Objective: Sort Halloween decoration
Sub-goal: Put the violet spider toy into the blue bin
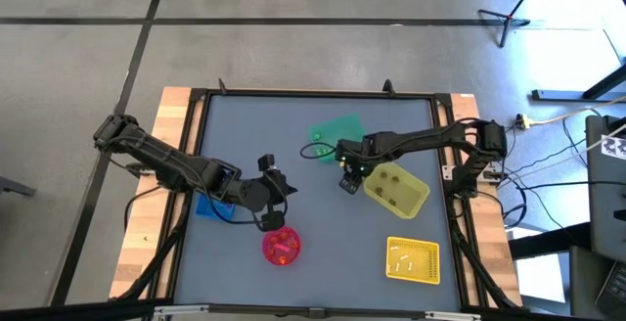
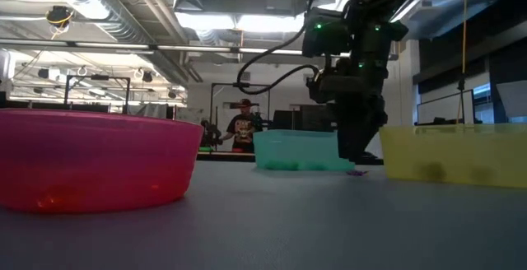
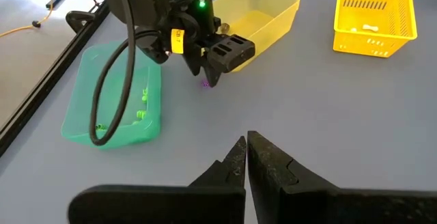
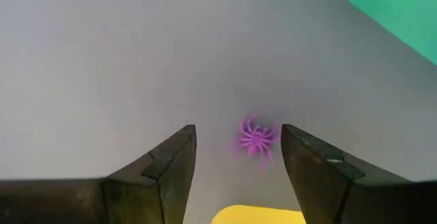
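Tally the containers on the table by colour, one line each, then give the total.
Green bin: 1
Yellow solid bin: 1
Yellow slotted basket: 1
Pink bowl: 1
Blue bin: 1, mostly hidden under the left arm
Total: 5

Purple spider trinket (image 4: 257, 139) flat on table, between open gripper fingers.

desk top (image 1: 293, 125): looking like smooth matt grey sheet, edged by a dark frame, bare wood showing at the sides. Green bin (image 3: 113, 94), yellow bin (image 3: 263, 12) and pink bowl (image 2: 90, 159): looking like translucent plastic, slightly glossy. Slotted yellow basket (image 3: 375, 9): opaque plastic. Purple spider trinket (image 4: 257, 139): reading as soft moulded plastic. Right hand (image 4: 237, 166) fingers: showing matt black, faintly textured. Floor: looking like dull concrete.
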Robot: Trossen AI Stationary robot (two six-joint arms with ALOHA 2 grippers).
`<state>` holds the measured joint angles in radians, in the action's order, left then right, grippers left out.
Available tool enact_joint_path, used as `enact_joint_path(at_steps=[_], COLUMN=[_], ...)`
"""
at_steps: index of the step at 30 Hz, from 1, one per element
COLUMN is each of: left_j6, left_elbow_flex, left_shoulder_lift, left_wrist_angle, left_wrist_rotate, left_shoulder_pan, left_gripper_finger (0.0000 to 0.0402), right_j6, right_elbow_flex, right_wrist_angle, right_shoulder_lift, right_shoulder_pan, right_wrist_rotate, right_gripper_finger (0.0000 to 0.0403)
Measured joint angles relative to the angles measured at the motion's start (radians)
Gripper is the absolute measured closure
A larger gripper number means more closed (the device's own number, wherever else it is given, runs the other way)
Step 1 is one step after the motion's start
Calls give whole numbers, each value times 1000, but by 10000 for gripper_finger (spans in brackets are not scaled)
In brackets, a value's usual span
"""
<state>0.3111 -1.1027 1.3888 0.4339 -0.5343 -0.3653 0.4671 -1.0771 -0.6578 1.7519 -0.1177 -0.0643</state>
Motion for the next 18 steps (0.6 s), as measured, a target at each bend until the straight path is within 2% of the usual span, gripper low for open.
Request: enact_joint_path(at_steps=[18], left_j6=[0], left_elbow_flex=[0], left_shoulder_lift=[0], left_wrist_angle=[0], left_wrist_rotate=[0], left_shoulder_pan=[0], left_gripper_finger=[400], right_j6=[-2], right_elbow_flex=[0], right_wrist_angle=[1], right_shoulder_lift=[0], right_shoulder_pan=[0], right_wrist_rotate=[19], right_gripper_finger=[189])
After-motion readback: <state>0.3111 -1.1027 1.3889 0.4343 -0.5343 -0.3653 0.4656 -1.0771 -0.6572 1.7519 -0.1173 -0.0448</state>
